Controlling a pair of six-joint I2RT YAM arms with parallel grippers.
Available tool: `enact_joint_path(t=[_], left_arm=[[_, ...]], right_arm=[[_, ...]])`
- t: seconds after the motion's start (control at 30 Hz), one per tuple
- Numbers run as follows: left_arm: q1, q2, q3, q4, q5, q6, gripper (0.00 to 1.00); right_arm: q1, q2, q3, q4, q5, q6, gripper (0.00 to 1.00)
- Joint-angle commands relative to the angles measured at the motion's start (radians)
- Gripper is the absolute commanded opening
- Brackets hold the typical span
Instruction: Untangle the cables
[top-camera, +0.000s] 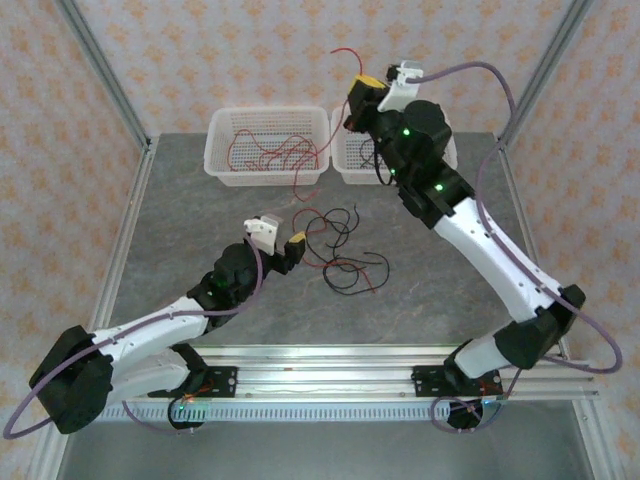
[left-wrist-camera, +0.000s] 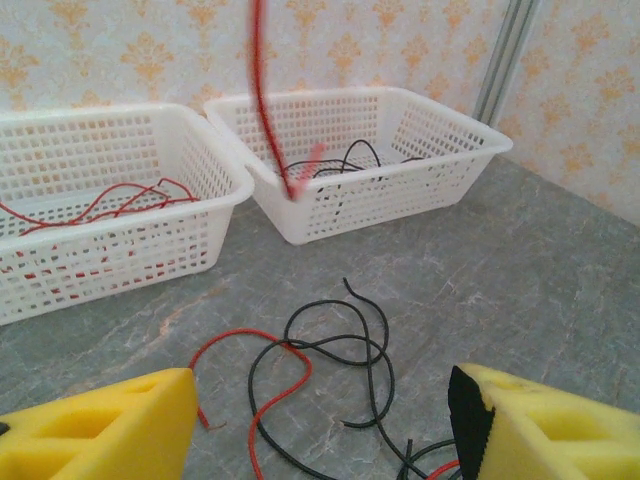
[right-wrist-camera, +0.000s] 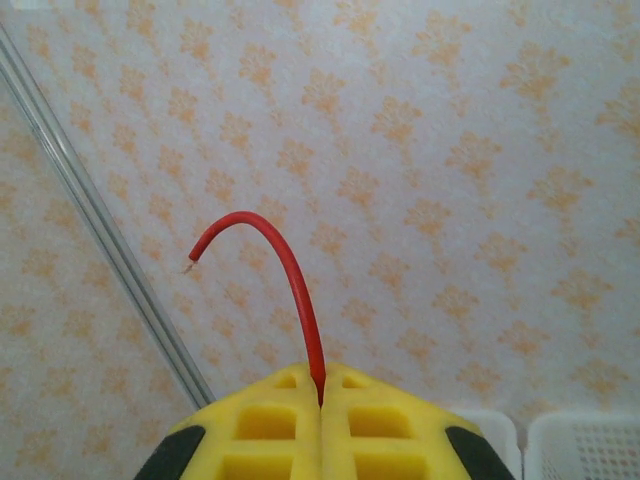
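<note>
Grey marbled tabletop (top-camera: 200, 230) carries a left basket (top-camera: 222, 165) and right basket (top-camera: 345, 172), both white mesh, at twelve o'clock. Above them the right gripper (right-wrist-camera: 321, 385) pinches one red cable (right-wrist-camera: 295, 280), which seemingly trails toward the baskets. Near centre the left gripper (left-wrist-camera: 320, 410) gapes wide, with a tangle of red and black cables (top-camera: 340, 255) at its three o'clock.

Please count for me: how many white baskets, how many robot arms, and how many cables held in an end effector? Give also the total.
White baskets: 2 (left basket, right basket)
Robot arms: 2 (left arm, right arm)
Cables held: 1 (red cable, shut in the right end effector)
Total: 5
</note>
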Motion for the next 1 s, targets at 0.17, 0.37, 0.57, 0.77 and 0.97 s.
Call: enact_joint_path(t=[0.17,0.37,0.57,0.77,0.97], left_arm=[[-0.009,-0.065,-0.025,-0.071,0.019,-0.089,0.68],[-0.01,-0.132,-0.051,-0.109,0.007,-0.127,0.68],[-0.009,-0.2,-0.064,-0.145,-0.013,-0.153,0.68],[-0.009,-0.246,-0.061,-0.194,-0.023,-0.169,0.68],[-0.009,-0.284,-0.061,-0.217,-0.022,-0.19,0.68]], right_arm=[[-0.014,0.208,0.182,0.179,0.01,-0.099,0.0],[-0.027,0.451,0.412,0.159,0.007,-0.084,0.0],[-0.03,0.669,0.644,0.112,0.018,-0.091,0.0],[-0.038,0.812,0.74,0.108,0.043,-0.117,0.0],[-0.049,0.897,0.74,0.111,0.056,-0.132,0.0]])
